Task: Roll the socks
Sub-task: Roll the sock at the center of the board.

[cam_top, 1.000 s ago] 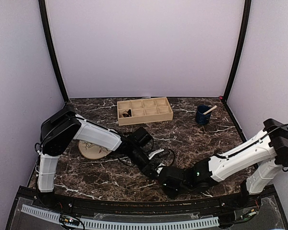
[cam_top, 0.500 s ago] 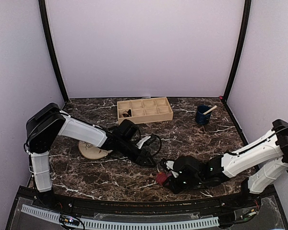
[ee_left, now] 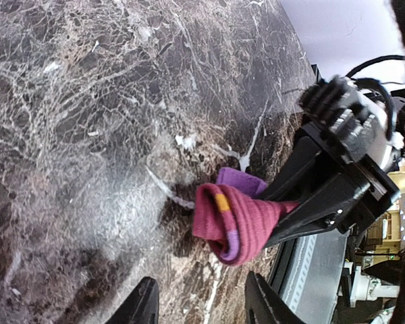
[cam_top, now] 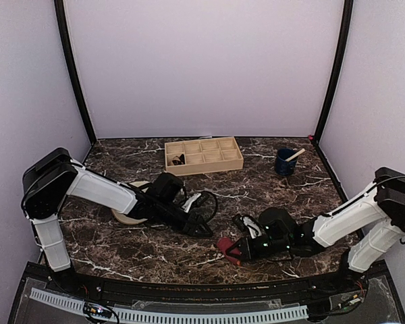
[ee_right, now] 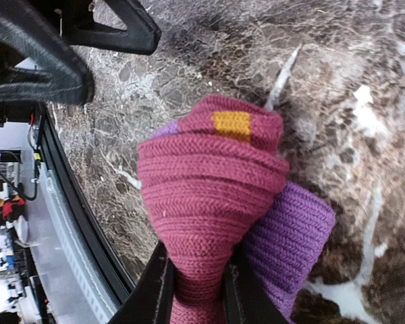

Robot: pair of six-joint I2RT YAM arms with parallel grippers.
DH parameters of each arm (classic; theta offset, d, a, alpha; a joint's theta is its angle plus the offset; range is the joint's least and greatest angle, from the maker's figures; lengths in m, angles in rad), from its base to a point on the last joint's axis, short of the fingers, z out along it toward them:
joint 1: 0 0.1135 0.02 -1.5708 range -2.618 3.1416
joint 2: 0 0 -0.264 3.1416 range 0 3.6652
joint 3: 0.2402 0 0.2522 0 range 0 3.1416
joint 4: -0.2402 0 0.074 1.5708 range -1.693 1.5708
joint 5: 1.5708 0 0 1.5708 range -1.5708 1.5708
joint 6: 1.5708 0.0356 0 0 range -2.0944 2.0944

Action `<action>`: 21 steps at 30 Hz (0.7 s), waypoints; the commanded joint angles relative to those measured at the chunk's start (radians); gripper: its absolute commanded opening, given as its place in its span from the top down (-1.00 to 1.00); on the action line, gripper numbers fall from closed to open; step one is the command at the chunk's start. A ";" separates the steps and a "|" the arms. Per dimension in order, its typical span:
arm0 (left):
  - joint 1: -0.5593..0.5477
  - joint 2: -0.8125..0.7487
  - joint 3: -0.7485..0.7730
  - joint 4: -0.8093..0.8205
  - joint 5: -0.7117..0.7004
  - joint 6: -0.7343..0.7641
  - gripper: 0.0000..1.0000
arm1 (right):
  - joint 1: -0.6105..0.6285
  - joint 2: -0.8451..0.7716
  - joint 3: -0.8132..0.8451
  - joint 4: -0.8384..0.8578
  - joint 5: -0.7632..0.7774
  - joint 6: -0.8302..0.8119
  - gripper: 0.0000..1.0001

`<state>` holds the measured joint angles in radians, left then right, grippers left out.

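Note:
A rolled magenta-purple sock [cam_top: 227,246] with an orange patch hangs just above the marble near the table's front edge. My right gripper [cam_top: 238,249] is shut on it; the right wrist view shows both black fingers [ee_right: 159,289] squeezing the narrow end of the sock [ee_right: 212,182], with a purple layer beside it. My left gripper [cam_top: 204,229] stands open a short way to the left, holding nothing. In the left wrist view its gripper [ee_left: 202,307] faces the sock [ee_left: 237,221], with a gap of bare marble between them.
A wooden divided box [cam_top: 204,155] stands at the back with a small dark bundle [cam_top: 179,160] in one compartment. A blue cup with a stick [cam_top: 285,162] is at back right. A beige plate [cam_top: 123,215] lies under the left arm. The table's front rail [ee_right: 74,223] runs close by the sock.
My left gripper has let go, opened and drawn back to the left. The right gripper has shifted slightly, and the sock roll now shows in its grip.

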<state>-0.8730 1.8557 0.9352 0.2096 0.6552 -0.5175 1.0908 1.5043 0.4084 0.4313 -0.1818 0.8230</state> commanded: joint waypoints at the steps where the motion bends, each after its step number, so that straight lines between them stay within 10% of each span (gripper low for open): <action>1: -0.001 -0.062 -0.017 0.037 0.033 -0.042 0.09 | -0.044 0.075 -0.011 0.209 -0.111 0.075 0.70; 21: -0.027 -0.129 -0.032 -0.153 -0.129 -0.135 -0.08 | -0.098 0.304 0.089 0.443 -0.216 0.145 0.71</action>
<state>-0.8959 1.8042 0.9146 0.1692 0.5926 -0.6300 1.0012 1.8030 0.4767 0.8387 -0.3943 0.9672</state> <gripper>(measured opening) 0.531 0.149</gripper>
